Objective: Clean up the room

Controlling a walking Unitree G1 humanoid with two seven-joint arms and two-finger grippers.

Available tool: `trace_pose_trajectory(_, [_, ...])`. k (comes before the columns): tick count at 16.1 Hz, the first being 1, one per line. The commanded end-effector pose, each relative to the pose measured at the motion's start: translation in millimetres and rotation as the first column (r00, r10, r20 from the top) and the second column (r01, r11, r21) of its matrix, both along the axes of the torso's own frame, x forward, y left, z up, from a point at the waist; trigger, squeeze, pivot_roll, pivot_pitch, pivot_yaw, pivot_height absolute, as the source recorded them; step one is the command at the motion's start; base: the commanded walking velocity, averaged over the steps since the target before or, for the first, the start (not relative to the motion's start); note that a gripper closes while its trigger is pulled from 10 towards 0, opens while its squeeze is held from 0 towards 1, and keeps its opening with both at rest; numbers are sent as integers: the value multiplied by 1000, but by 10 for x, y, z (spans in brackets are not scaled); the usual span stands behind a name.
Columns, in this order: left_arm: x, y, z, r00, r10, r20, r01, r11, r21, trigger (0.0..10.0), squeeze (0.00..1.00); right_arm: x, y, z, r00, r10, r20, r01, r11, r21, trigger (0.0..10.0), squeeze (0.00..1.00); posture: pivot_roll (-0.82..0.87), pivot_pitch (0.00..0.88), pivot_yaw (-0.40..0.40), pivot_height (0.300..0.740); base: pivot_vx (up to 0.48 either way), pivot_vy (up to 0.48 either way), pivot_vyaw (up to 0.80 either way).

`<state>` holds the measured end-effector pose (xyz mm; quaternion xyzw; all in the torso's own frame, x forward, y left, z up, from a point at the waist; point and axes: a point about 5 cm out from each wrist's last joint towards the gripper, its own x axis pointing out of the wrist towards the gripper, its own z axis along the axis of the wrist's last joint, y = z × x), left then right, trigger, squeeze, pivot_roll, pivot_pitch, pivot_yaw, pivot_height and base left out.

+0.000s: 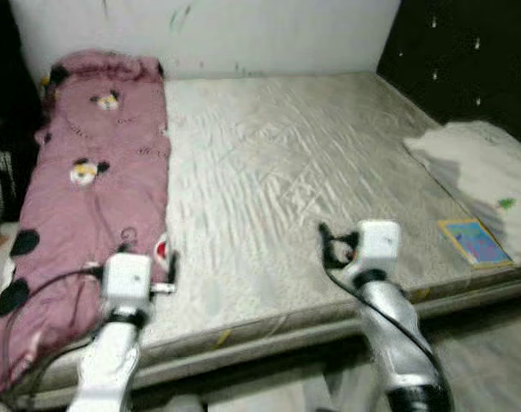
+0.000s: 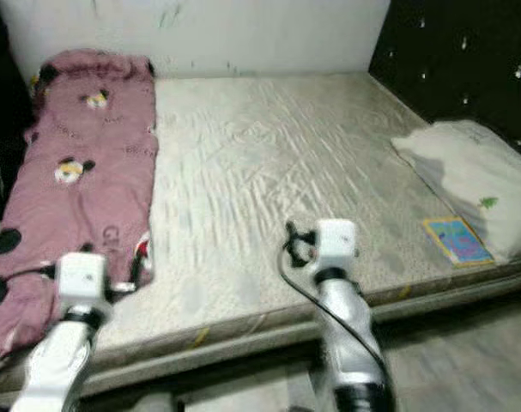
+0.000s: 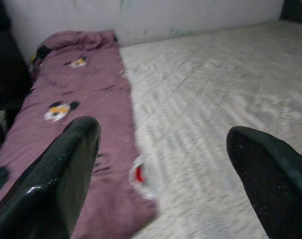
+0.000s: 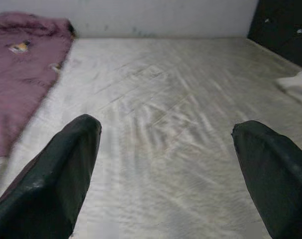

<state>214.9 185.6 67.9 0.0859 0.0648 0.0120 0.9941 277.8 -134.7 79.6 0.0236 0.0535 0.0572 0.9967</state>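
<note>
Here, in the left eye view, a bare mattress [image 1: 286, 197] takes up most of the scene. A pink quilt [image 1: 97, 189] with cartoon prints lies folded in a long strip along the mattress's left edge, its long axis running from the near edge back to the wall. A white pillow [image 1: 483, 172] sits at the right edge, with a small colourful booklet [image 1: 475, 240] just beside it near the front right corner. The left gripper [image 1: 167, 283] hovers over the near left corner, at the quilt's near end; the right gripper [image 1: 329, 245] hangs over the front edge, mid-mattress.

The right eye view gives the same layout, with the left arm overlapping the quilt's near end.

In the left wrist view, the left gripper's two black fingers [image 3: 56, 179] stand wide apart, holding nothing. The quilt lies directly ahead and slightly to one side, stretching lengthwise away from the gripper.

In the right wrist view, the right gripper's fingers [image 4: 61, 174] are likewise spread wide and empty, aimed at bare mattress, with the quilt well off to the side.

By my judgement the left arm is much the nearer to the quilt, whose near end offers the easiest hold.
</note>
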Motion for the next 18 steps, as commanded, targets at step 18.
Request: trace_pose_trajectory(18, [57,-31,10,1000,-15,-10,14,1000,-20,10000,0,44,-79,34,1000,-30,-3,30,999,-37,10000,0,102,0,-35,740,0,398,172])
